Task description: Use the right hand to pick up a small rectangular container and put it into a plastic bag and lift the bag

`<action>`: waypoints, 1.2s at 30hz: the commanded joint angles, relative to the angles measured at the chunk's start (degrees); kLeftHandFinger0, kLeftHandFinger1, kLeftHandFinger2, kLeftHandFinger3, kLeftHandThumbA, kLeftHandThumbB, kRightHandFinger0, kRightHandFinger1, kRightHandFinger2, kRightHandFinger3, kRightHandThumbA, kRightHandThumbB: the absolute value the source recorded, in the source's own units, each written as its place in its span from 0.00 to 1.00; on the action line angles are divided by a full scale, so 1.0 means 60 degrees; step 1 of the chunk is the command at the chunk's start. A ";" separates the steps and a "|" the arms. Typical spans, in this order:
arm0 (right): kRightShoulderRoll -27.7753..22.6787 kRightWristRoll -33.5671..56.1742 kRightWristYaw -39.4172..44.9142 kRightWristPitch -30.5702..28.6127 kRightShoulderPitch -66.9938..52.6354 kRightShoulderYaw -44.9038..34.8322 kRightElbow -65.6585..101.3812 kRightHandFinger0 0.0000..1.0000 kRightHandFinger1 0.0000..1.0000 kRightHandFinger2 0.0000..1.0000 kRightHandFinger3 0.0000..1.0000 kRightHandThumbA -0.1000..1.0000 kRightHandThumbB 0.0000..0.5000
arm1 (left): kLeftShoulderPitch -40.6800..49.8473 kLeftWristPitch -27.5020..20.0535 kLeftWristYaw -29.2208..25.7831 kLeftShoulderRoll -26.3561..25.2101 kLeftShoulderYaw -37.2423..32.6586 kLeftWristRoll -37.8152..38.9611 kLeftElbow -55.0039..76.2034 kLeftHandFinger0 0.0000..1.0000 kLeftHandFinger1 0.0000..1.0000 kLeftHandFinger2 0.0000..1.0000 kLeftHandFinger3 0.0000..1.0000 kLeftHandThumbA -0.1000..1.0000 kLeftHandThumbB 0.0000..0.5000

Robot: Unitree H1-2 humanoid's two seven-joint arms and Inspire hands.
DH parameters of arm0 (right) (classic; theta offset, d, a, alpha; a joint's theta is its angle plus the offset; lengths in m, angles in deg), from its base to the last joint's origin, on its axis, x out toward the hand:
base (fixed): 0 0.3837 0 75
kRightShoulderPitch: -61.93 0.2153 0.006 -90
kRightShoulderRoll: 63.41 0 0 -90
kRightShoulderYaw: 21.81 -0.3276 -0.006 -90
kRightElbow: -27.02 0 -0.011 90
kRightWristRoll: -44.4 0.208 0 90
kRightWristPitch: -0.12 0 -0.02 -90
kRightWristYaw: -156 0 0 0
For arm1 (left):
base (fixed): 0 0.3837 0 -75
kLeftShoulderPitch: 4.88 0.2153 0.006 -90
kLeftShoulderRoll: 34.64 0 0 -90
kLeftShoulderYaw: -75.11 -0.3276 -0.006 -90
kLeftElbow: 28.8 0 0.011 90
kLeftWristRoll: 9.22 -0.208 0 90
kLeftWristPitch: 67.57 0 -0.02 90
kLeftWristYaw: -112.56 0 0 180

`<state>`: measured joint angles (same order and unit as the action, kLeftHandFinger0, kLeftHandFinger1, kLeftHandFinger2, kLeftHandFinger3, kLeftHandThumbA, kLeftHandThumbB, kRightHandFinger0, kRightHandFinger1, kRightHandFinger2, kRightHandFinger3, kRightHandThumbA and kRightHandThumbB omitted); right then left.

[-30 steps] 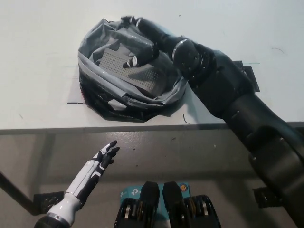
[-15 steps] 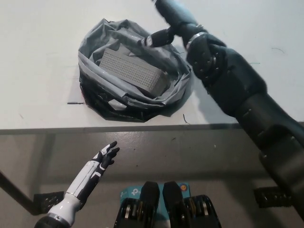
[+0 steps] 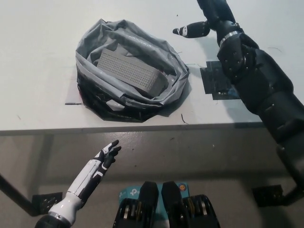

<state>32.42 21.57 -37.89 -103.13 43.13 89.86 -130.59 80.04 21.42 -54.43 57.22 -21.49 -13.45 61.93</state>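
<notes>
Beside the bag holding the container — black tape, right robot hand released

Bag mouth open upward, container filling its middle, bare table left, black patch right.

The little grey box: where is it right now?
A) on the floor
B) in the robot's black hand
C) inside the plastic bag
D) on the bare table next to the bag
C: the grey box lies inside the open plastic bag, and the black right hand is off beyond the bag, holding nothing.
</notes>
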 commanded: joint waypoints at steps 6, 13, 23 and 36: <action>0.0111 0.0411 0.0072 -0.0622 0.0321 -0.0749 -0.0255 1.00 1.00 1.00 1.00 1.00 0.92 | -0.0203 -0.0119 0.0116 -0.0214 -0.0046 -0.0123 0.0286 1.00 1.00 1.00 1.00 1.00 0.70; 0.0382 0.1988 0.1171 -0.0468 0.0440 -0.2263 0.0158 1.00 1.00 1.00 1.00 1.00 0.92 | -0.0232 -0.0087 0.0142 -0.0167 -0.0017 0.0027 0.0244 1.00 1.00 1.00 1.00 1.00 0.69; 0.0591 0.3316 0.2850 0.0503 0.0541 -0.3709 0.1155 1.00 1.00 1.00 1.00 1.00 1.00 | -0.0176 -0.0200 0.0112 -0.0225 -0.0078 -0.0158 0.0242 1.00 1.00 1.00 1.00 1.00 0.65; 0.0597 0.2791 0.2714 0.0430 0.0225 -0.3275 0.0515 1.00 1.00 1.00 1.00 1.00 0.95 | -0.0237 -0.0173 0.0136 -0.0202 -0.0067 -0.0071 0.0259 1.00 1.00 1.00 1.00 1.00 0.66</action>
<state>35.97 38.88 -21.29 -99.81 42.48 69.36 -126.81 79.84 21.42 -54.41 56.93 -21.76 -13.76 61.89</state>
